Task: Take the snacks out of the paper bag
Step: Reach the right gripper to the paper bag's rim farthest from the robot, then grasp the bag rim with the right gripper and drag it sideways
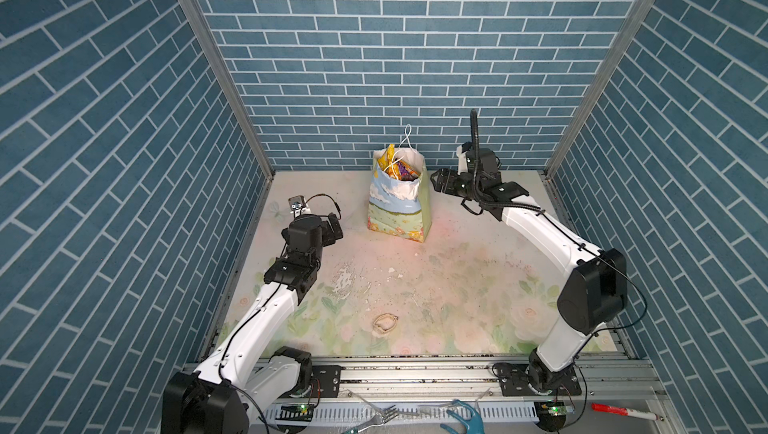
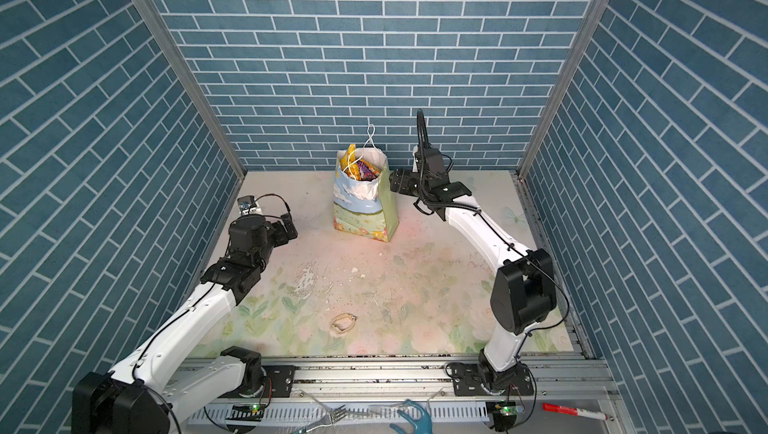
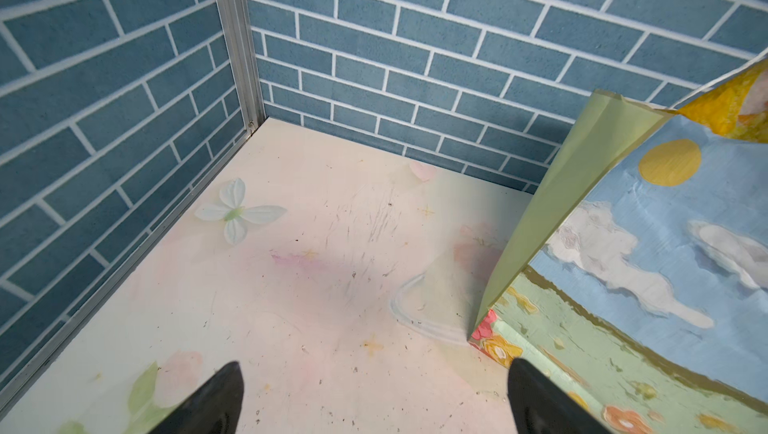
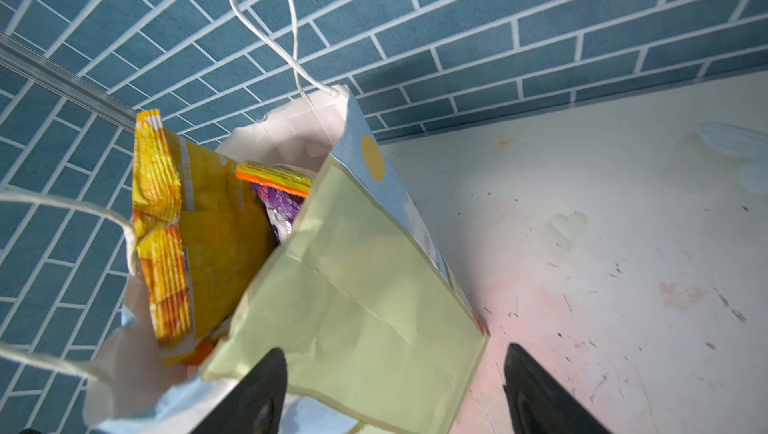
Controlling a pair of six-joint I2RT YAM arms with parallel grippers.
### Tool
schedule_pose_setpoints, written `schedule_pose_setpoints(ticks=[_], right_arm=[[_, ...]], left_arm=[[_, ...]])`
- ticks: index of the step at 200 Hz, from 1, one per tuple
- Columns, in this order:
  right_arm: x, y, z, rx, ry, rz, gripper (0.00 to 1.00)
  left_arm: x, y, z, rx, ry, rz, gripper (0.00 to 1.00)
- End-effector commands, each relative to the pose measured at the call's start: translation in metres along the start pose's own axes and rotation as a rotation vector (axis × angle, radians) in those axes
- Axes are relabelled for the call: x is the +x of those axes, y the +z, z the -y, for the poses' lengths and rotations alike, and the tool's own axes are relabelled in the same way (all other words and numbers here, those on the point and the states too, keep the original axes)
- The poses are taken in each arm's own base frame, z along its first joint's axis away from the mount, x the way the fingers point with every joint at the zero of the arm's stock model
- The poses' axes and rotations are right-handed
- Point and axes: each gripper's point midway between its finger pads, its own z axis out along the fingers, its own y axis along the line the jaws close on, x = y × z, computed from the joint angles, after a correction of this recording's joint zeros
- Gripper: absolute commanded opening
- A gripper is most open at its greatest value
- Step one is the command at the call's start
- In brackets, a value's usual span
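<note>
Parted fingers (image 3: 216, 403) sit near the paper bag (image 3: 665, 244) (yellow snack (image 3: 731, 111) atop).

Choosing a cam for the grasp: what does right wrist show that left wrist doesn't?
Right wrist only: the bag seen into its open mouth, holding a yellow packet, an orange-edged packet and a purple packet; its string handles; the right gripper, open at the bag's green side.
Left wrist only: the bag's sky-and-cloud front, a butterfly print on the mat, the corner post, the left gripper open over bare mat.
Both: bag, mat, brick wall; left wrist catches only the yellow packet's tip.
</note>
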Motion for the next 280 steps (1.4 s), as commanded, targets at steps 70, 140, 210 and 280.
schedule_pose_setpoints(ticks=[70, 140, 210, 280], right_arm=[[-0.013, 0.05, -0.016, 0.062, -0.109, -0.12, 0.79], [-0.009, 0.083, -0.003, 0.131, -0.235, -0.198, 0.65], [-0.015, 0.076, -0.002, 0.141, -0.263, -0.18, 0.07], [-0.04, 0.033, 0.013, 0.261, -0.265, -0.086, 0.0]], left_arm=[[0.012, -0.001, 0.002, 0.034, -0.009, 0.001, 1.0], [0.011, 0.003, 0.005, 0.034, -0.001, -0.006, 0.99], [0.007, -0.001, 0.003, 0.031, -0.009, 0.016, 1.0], [0.004, -0.009, 0.007, 0.07, -0.038, 0.022, 1.0]])
